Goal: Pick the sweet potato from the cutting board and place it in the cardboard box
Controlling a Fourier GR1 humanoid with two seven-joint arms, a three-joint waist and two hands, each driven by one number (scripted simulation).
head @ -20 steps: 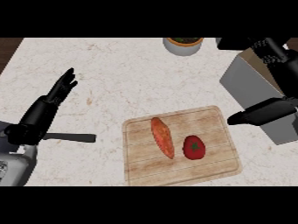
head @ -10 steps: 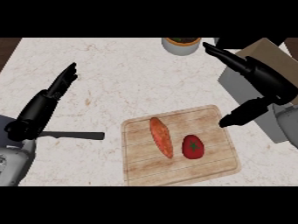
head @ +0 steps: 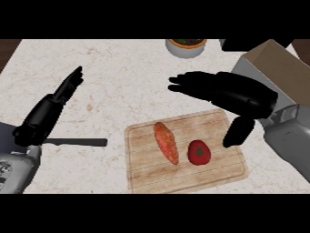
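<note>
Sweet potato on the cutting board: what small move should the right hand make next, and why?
Probably bring the right hand down and toward the view's lower left, over the sweet potato. The hand is open and hovers above the cutting board's far edge, holding nothing, while the sweet potato lies untouched beside the tomato, which the fingers should avoid.

One sweet potato [head: 166,142], one tomato [head: 198,152], one cutting board [head: 150,173], one cardboard box [head: 278,63], one bowl [head: 186,48]

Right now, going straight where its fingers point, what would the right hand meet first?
Probably nothing nearby: the black right hand points left over bare marble counter; farther on, possibly the open left hand.
</note>
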